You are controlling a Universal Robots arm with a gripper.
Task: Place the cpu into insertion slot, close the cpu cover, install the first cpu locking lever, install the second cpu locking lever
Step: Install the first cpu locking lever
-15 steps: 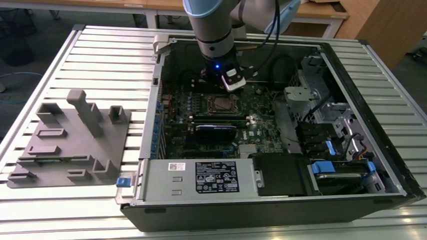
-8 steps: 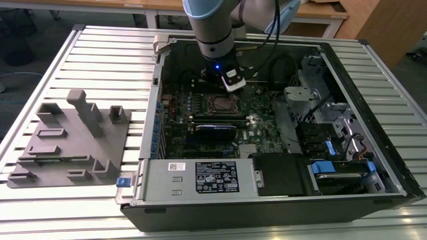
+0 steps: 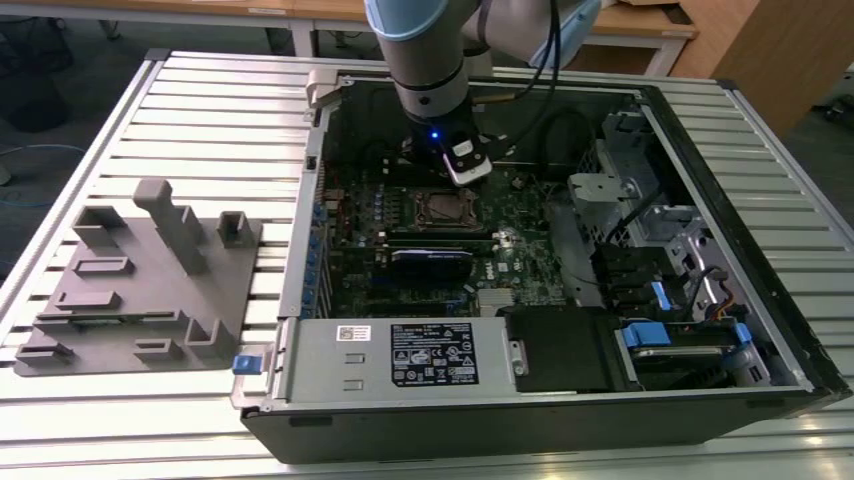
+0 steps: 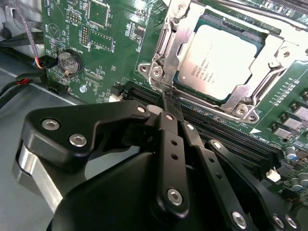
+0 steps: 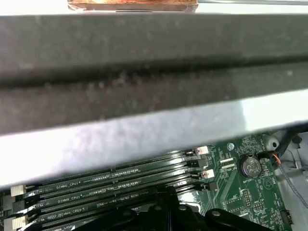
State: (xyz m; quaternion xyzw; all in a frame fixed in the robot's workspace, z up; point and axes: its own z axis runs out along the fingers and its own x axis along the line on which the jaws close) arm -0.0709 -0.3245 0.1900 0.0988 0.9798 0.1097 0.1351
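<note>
**Gripper tip at the socket corner, chip seated under its frame**

In the second wrist view the small square cpu (image 4: 224,55), with its pale silvery metal top, lies flat in place. The thin silver cpu cover (image 4: 269,48) is folded down around it, so the chip shows through the cut-out. In the exterior view the square dark insertion slot (image 3: 447,207) sits mid-board, just below the black gripper (image 3: 461,170).

The gripper (image 4: 167,103) has its fingers drawn together to a narrow point. That point rests at the socket corner, against what looks like a thin silver locking lever (image 4: 162,89). Whether the wire is pinched or only pushed cannot be told.

Judged from this, a lever is the step in hand. Doing it well would mean keeping the tip on the wire alone, pressing it down and then sideways under its hook. The tip should not slip onto the green circuit board (image 4: 106,43) or the long black memory slots (image 5: 120,178) beside it.

Dark print marks the chip's top, white lettering dots the board, and a black label (image 3: 434,352) sits on the grey power supply.
</note>
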